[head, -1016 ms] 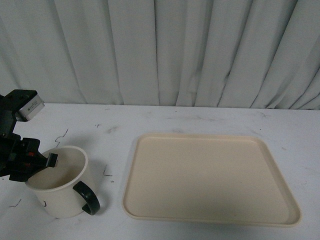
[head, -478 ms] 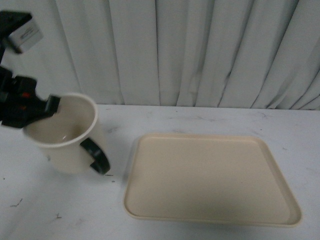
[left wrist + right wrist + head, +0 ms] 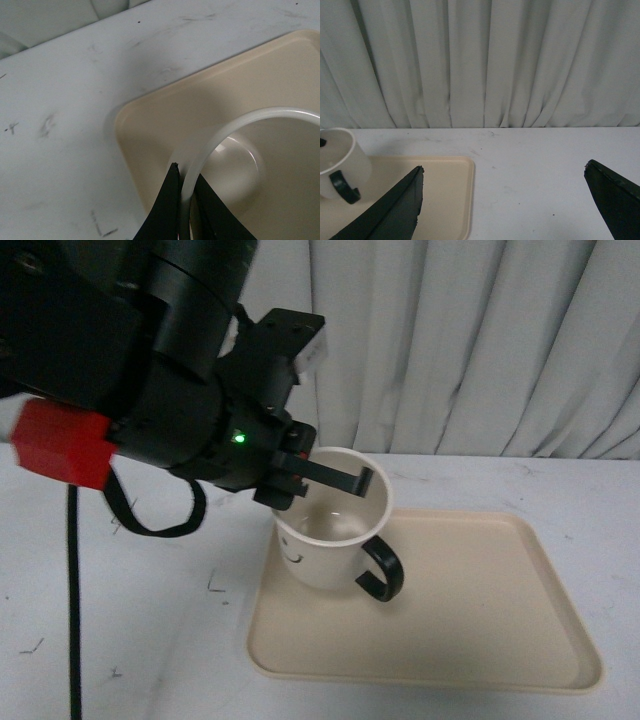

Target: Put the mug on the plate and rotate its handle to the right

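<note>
The cream-white mug (image 3: 325, 545) with a black smiley face is upright over the left part of the beige plate (image 3: 480, 630). I cannot tell whether it touches the plate. Its black handle (image 3: 382, 570) points to the front right. My left gripper (image 3: 362, 483) is shut on the mug's rim. In the left wrist view the black fingers (image 3: 167, 205) pinch the rim (image 3: 235, 122) above the plate's corner (image 3: 145, 112). My right gripper (image 3: 504, 167) is open and empty over the table to the right of the plate (image 3: 445, 200). The right wrist view also shows the mug (image 3: 342, 155) and its handle (image 3: 342, 187).
The white table (image 3: 150, 620) carries small dark marks. A grey curtain (image 3: 470, 340) hangs behind it. My left arm's bulk, with a red block (image 3: 60, 445) and a black cable (image 3: 72, 620), fills the upper left of the front view.
My left gripper has lifted the mug from the table's left side and carried it right, over the plate's left part. The plate has not moved.
</note>
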You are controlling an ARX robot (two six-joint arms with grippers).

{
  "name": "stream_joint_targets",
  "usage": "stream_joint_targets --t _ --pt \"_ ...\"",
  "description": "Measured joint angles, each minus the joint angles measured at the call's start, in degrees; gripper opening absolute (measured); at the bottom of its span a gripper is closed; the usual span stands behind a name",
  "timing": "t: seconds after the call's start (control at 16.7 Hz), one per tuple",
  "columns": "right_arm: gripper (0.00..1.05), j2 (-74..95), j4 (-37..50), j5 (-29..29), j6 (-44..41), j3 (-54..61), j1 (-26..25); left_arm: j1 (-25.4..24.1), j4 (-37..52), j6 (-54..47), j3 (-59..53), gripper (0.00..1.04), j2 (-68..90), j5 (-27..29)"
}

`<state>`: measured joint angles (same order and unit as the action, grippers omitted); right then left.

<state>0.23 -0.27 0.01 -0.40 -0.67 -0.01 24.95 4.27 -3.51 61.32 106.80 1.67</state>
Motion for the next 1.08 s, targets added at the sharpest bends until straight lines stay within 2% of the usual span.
stream_joint_targets --t 0.42,0.78,1.08 --pt "0.98 0.00 -0.02 0.00 0.00 0.00 0.00 3.06 0.00 4.07 7.19 0.03 10.47 1.14" --pt "0.98 0.00 -0.02 -0.02 0.00 0.00 0.00 10.56 -1.90 4.48 8.74 0.04 12.48 3.26" --pt "0.98 0.00 0.00 0.00 0.00 0.00 0.00 11.87 -2.84 2.21 9.18 0.57 11.58 4.52"
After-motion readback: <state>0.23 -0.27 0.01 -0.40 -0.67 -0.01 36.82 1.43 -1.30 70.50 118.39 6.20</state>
